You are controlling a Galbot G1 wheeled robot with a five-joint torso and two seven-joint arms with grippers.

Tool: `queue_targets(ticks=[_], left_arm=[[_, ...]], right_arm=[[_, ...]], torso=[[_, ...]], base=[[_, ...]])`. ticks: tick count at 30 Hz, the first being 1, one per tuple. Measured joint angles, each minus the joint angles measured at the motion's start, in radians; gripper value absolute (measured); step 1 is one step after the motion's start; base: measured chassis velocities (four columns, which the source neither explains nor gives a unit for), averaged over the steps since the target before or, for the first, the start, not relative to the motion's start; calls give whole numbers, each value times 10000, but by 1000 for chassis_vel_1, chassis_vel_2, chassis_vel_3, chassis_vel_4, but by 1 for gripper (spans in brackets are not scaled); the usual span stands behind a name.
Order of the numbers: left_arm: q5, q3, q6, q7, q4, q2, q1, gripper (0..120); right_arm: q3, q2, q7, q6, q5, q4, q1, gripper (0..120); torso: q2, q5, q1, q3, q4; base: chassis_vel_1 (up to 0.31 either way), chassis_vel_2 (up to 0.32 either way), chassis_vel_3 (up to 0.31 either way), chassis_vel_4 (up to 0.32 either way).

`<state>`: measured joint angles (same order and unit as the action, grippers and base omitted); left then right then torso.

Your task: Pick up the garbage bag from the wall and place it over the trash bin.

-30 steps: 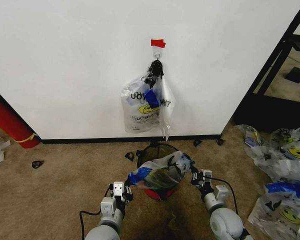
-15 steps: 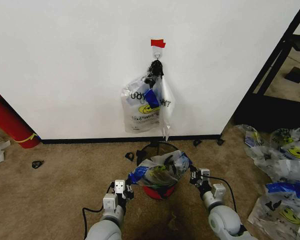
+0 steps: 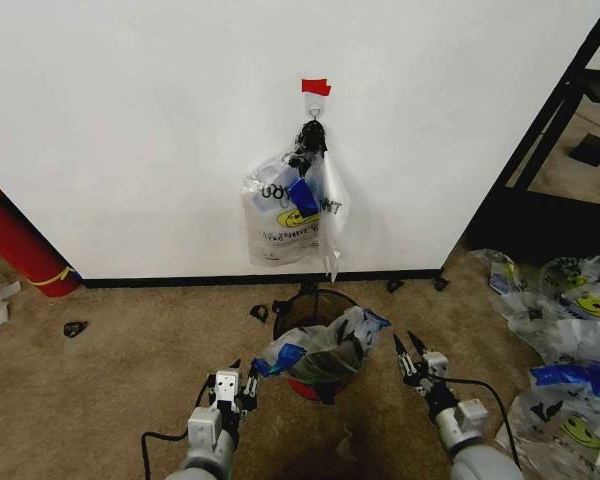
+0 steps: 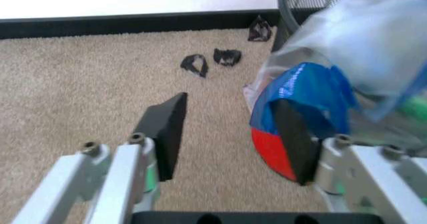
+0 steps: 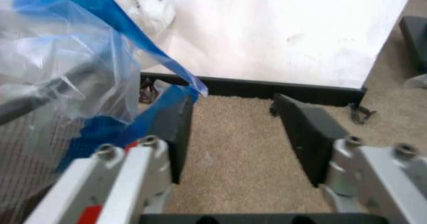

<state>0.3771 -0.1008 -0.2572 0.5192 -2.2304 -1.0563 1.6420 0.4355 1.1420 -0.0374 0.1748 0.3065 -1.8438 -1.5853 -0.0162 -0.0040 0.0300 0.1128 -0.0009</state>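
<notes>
— So, where is the bag point(image 3: 325, 345)?

— Draped over the bin point(image 3: 315, 310) below the wall point(image 3: 130, 120), rumpled, not seated all round.

— And the grippers?

— Left gripper point(image 3: 235, 385) and right gripper point(image 3: 412, 358) sit either side of it, both spread wide, holding nothing.

— Which step, then?

— Placing looks nearly done. Next I'd judge the rim needs tucking.
</notes>
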Motion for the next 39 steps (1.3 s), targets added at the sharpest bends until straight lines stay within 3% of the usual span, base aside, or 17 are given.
queue_targets(ticks=[11,14,19,30,34,37,39], left_arm=[[-1163,-72,303,125,-391,172,1070,97],[-1182,-86,314,15,-511,301,1143,99],[-1302,-237,676,-291,-966,728,1410,100],[-1098,-1208,1005,-130,-1645,1203,1786,100],[431,-1588,591,-266,-1714,1424,658,100],[1104,-1567,297,-424,-1713,1556,119,100],[2024,-1340,-229,-686,-1574,1791,-790,100]], right_arm=[[381,50,162,797,-509,-172,-1016,91],[441,67,175,944,-526,-161,-1089,98],[747,192,260,1679,-478,-173,-1177,100],[1085,431,267,1910,-409,-557,-1287,100],[1185,541,259,1921,-240,-764,-1318,100],[1218,552,290,1959,-141,-889,-1367,100],[1254,555,436,2195,18,-1083,-1430,100]], torso=[[0,-1,0,0,0],[0,0,0,0,-2],[0,0,0,1,0],[0,-1,1,1,1],[0,-2,1,1,1],[1,-3,1,1,-5],[2,2,1,2,3]], base=[[0,0,0,0],[0,0,0,0],[0,0,0,0],[0,0,0,0],[0,0,0,0],[0,0,0,0],[0,0,0,0]])
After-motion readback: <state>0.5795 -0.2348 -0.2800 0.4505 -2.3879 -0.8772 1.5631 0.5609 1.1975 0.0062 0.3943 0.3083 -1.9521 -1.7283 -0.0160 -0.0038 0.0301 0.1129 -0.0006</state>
